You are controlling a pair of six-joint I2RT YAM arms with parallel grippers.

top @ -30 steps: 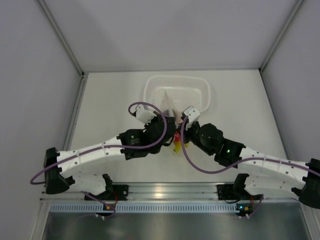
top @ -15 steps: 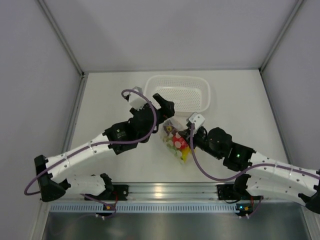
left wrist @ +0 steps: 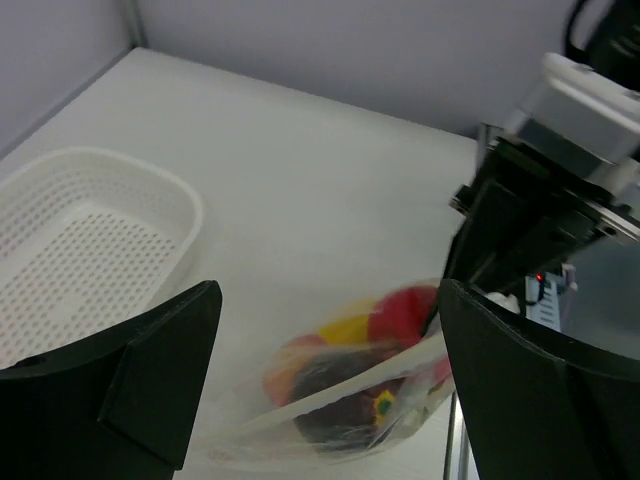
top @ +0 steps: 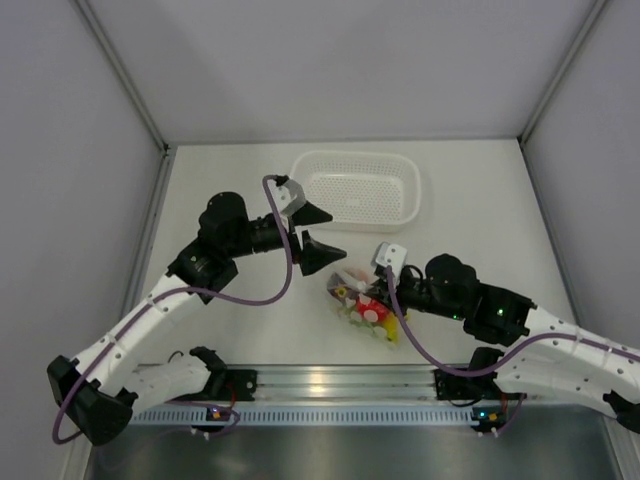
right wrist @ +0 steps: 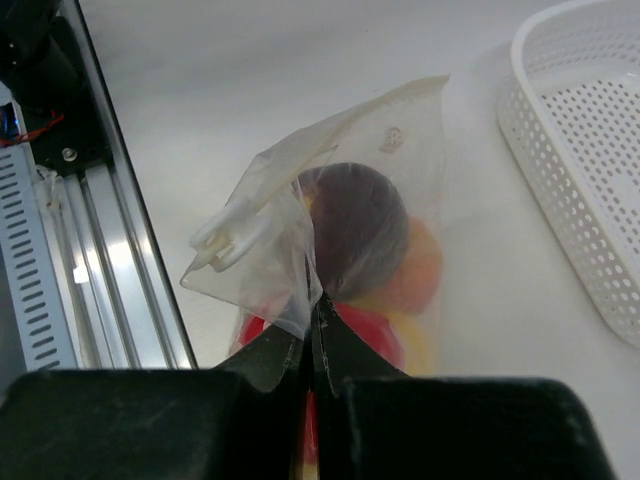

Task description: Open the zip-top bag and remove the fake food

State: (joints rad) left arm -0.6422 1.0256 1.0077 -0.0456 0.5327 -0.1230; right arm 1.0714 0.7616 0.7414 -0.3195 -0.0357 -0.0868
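Zip-top bag is held up above the table between the two grippers, near the front rail and apart from the white basket. Fake food is inside: maroon fruit, red tomato and a yellow piece show through the film. Right gripper is fully closed, pinching a fold of bag film beside the zip strip. Left gripper has its jaws wide, holds nothing, and hovers clear of the bag.
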